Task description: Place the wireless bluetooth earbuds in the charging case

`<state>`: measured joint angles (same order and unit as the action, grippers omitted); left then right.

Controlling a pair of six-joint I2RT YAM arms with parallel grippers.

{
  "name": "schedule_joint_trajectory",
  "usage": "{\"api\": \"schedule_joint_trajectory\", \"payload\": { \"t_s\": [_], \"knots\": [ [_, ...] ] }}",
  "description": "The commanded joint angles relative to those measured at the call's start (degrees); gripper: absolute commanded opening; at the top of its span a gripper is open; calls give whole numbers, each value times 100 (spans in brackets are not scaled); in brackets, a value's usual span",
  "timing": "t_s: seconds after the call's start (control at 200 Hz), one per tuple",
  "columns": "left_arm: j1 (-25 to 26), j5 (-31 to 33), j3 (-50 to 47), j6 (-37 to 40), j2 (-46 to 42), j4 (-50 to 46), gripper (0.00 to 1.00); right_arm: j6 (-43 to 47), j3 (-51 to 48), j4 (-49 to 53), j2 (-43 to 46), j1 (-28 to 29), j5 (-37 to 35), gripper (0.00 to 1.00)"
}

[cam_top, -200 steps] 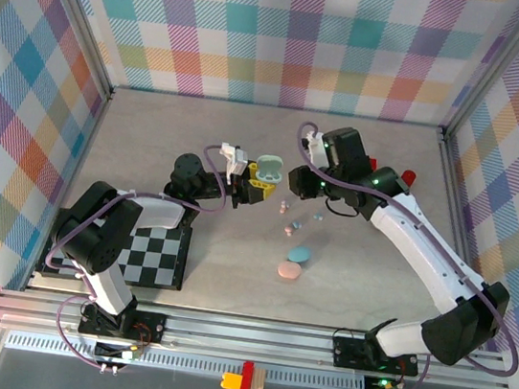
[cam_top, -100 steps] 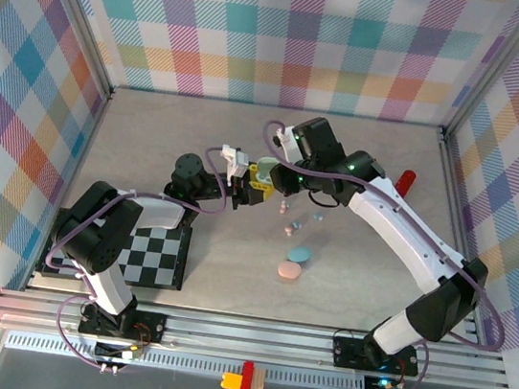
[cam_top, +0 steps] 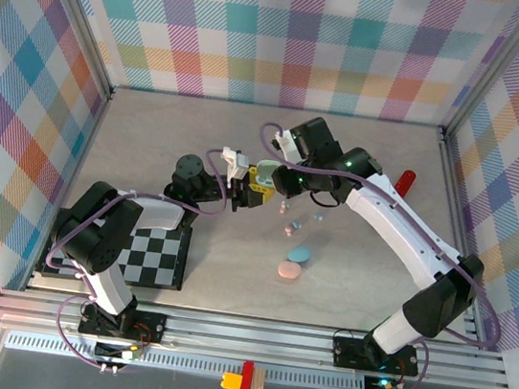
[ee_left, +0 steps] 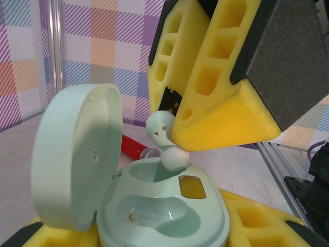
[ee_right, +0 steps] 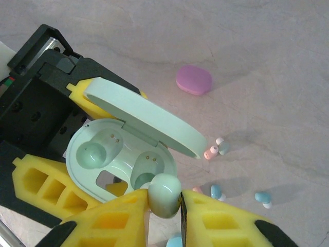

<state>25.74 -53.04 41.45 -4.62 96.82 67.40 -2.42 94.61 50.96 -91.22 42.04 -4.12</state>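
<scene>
The main risk is a crooked seat. The mint earbud pinched in my right tool sits at the near rim of the empty well, not squarely over it. If I press down like this, it may catch on the rim and skid sideways out of my grip. It would then drop to the table among the loose earbuds. Pressing hard could also twist the charging case in my left tool, which is clamped on its base. The other well is empty too.

In the top view, my right arm arcs in from the right with its wrist turned over the case. My left arm reaches forward and inward, holding the case off the table with its lid open.
</scene>
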Motion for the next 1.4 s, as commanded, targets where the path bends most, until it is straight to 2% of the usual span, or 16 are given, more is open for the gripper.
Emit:
{"api": "schedule_joint_trajectory", "payload": {
  "t_s": [0.0, 0.27, 0.465, 0.55, 1.395],
  "knots": [
    [-51, -128, 47, 146, -284, 84, 30, 197, 229, 208, -170, 41, 113, 22],
    [-55, -142, 21, 128, -358, 81, 30, 295, 389, 235, -297, 45, 124, 23],
    [-51, -156, 38, 111, -331, 107, 30, 281, 466, 172, -238, 58, 300, 27],
    [-51, -154, 38, 111, -326, 107, 30, 277, 547, 332, -263, 59, 101, 22],
    [-51, -146, -85, 85, -305, 309, 30, 564, 1421, 1483, -751, 58, 277, 23]
  ]
}}
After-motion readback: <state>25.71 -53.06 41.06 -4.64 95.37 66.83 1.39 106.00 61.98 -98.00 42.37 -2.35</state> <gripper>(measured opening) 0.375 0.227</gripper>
